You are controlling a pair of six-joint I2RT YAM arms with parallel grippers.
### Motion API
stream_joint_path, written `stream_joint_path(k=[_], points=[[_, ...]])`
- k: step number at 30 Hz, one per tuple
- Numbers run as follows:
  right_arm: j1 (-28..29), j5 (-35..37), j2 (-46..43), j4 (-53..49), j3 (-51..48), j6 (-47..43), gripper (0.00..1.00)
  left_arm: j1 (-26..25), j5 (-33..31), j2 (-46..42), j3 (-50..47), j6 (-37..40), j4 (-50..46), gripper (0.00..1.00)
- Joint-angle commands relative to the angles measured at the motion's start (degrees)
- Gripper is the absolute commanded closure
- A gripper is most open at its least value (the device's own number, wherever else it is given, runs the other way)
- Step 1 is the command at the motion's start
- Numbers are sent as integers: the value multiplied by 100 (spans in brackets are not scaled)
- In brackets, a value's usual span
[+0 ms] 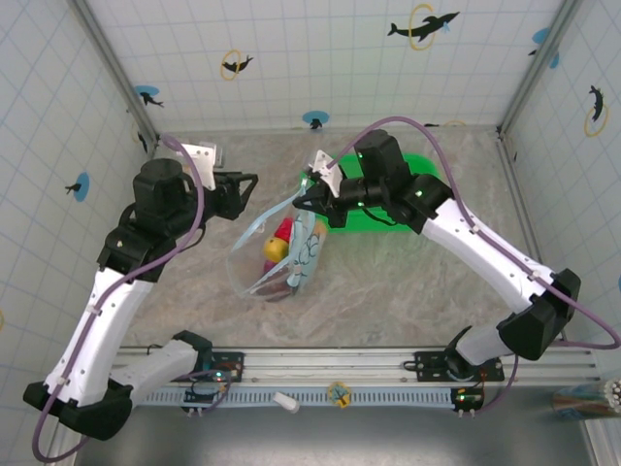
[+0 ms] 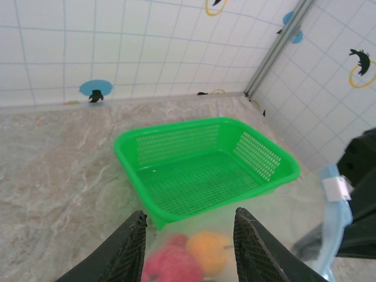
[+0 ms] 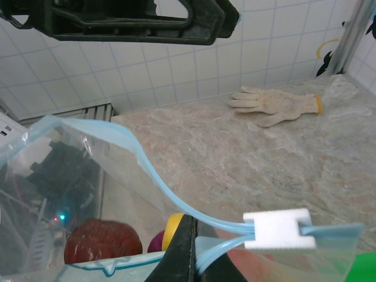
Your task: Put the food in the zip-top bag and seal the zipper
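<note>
Right gripper (image 1: 309, 191) clamps the zipper (image 3: 94, 126) at its right end; its length runs leftward toward the left gripper (image 2: 189, 214), whose fingers stand parted.

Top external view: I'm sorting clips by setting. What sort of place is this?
Probably a robot lab cell: grid-panel walls with dolphin stickers box in a marble-look table, and two arms are bolted to its near rail.

Top cam's high up behind me, looking down toward 12 o'clock. Left wrist cam faces 3, right faces 9, both right up on the zip-top bag (image 1: 309, 254).
</note>
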Motion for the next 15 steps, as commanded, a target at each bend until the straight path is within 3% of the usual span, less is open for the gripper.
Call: stream_joint_path(k=[1, 5, 15], points=[[-19, -252, -12, 283, 145, -5, 100, 45, 396, -132, -126, 32, 117, 59], [-151, -152, 93, 321, 140, 121, 100, 40, 740, -204, -247, 66, 38, 61], [-760, 970, 354, 393, -181, 547, 100, 40, 668, -407, -679, -485, 196, 62]])
